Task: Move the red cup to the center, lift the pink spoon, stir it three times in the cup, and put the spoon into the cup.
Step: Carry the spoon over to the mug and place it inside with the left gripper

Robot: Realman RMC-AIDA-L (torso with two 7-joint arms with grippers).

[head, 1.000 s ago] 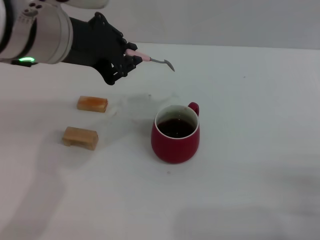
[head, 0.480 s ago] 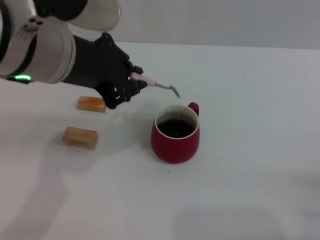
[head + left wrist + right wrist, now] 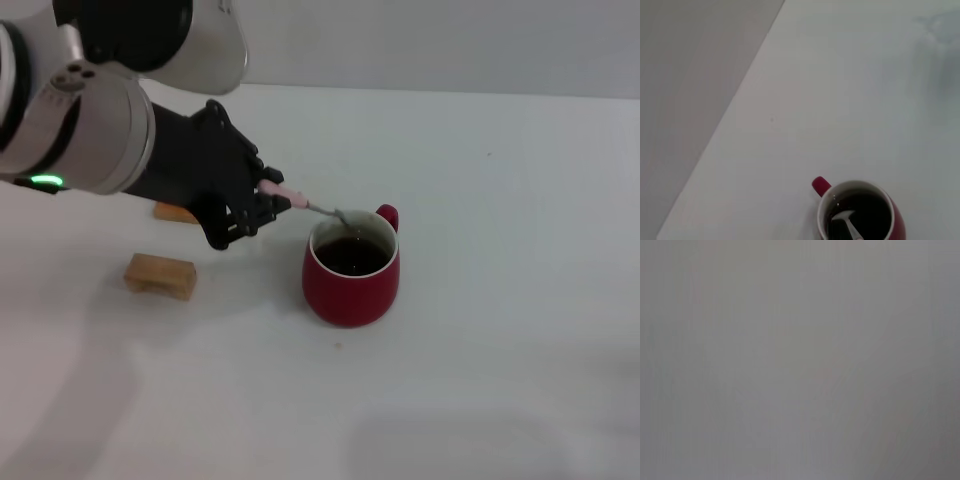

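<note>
One arm does the work here: your left gripper [image 3: 262, 200] has its fingers pinched tight on the pink spoon [image 3: 300, 203]. The red cup [image 3: 351, 268] stands near the middle of the white surface [image 3: 500, 300]. The spoon's small bowl hangs just over the rim, at the dark drink. You look to be at the start of the stirring step. Next you need to dip the bowl in and make small, slow rounds. The spoon slants down from the gripper toward the cup.
</note>
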